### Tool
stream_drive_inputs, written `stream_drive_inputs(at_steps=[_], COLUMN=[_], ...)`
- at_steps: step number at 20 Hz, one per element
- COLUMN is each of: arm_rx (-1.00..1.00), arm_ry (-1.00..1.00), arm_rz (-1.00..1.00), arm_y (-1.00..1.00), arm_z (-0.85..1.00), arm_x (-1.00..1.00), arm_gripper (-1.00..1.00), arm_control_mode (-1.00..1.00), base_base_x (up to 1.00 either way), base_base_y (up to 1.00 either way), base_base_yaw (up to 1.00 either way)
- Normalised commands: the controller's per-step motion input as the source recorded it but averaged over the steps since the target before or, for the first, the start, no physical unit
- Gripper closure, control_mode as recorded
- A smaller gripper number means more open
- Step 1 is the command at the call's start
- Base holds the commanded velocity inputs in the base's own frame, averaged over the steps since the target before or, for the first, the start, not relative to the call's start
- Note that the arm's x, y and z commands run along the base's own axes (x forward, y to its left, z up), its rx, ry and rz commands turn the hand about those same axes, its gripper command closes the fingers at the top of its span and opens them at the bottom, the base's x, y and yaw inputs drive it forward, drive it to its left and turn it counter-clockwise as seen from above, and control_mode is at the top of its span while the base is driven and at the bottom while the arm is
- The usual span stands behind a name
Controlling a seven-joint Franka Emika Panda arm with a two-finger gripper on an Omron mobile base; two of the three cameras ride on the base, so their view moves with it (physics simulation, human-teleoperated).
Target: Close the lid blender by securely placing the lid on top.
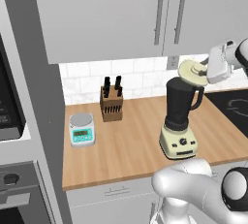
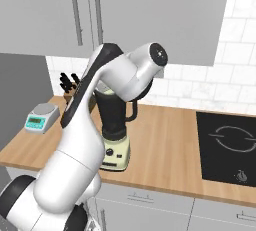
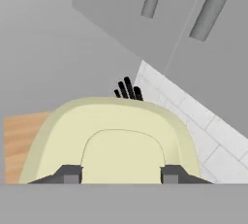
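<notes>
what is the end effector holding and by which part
The end effector holds the lid by its raised centre knob, tilted above the blender.

Knife block (image 1: 111, 103) against backsplash; teal scale (image 1: 81, 128) just left, nearer counter (image 1: 131, 145) edge; cooktop (image 2: 227, 147) far right.

Lid (image 1: 193, 71), upper right of the left base view: pale cream-yellow. Blender (image 1: 180, 119), right of centre: jar nearly black, base cream-yellow with dark knob and buttons. Knife block (image 1: 111, 103), centre: brown wood, black handles. Scale (image 1: 81, 128), left of centre: teal and white, grey platter. Counter (image 1: 131, 145): light wood grain. Cabinets (image 1: 106, 14), top: plain grey, grey bar handles. Backsplash (image 1: 140, 76): white tile, grey grout. Cooktop (image 2: 227, 147), right of the right base view: black, pale ring markings.
</notes>
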Motion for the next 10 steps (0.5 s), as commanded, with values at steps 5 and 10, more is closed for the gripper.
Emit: stream_drive_inputs(at_steps=[5,10], arm_rx=[-0.07,-0.10], arm_ry=[0.16,0.14], arm_rz=[0.00,0.00], arm_y=[0.03,0.06], arm_z=[-0.20,-0.36], arm_x=[0.18,0.07], arm_gripper=[1.00,1.00], arm_control_mode=[-1.00,-1.00], base_base_x=[0.00,0.00], base_base_y=[0.00,0.00], base_base_yaw=[0.00,0.00])
